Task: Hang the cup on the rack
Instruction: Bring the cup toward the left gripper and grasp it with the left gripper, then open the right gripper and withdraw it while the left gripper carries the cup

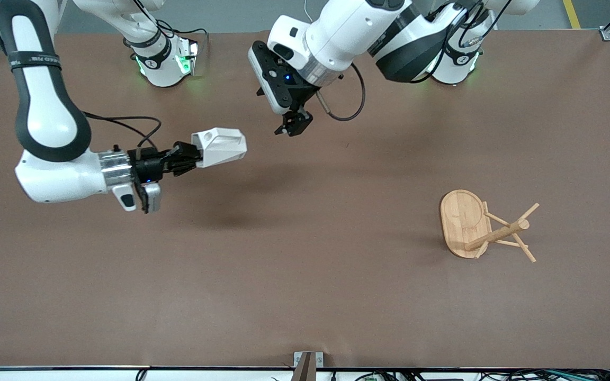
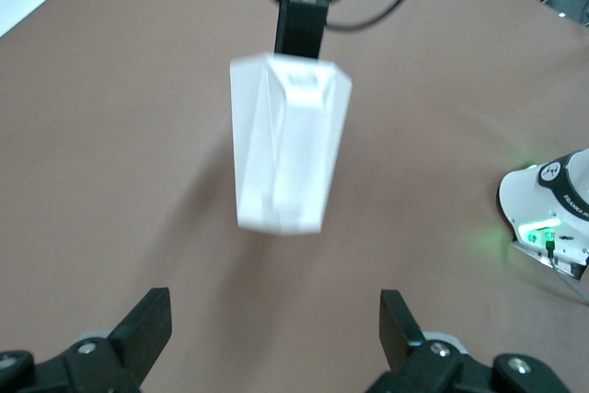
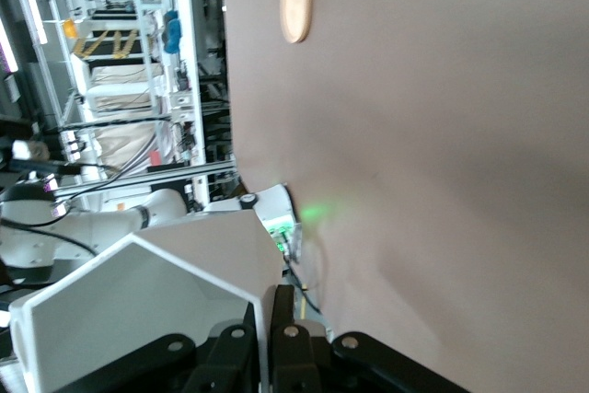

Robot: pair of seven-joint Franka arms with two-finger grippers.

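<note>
Front view: right tool (image 1: 191,156) is clamped on the cup's (image 1: 220,147) rim, holding it sideways in the air over the tabletop (image 1: 305,296). Left tool (image 1: 294,125) hangs near it, fingers spread wide and empty. Rack (image 1: 482,225) stands toward the left arm's end, well apart from both tools.

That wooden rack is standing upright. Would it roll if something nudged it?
Probably not far: the rack rests on its flat base, which should stop rolling. It looks light, so it may slide or pivot. The thin pegs seem its most breakable part.
</note>
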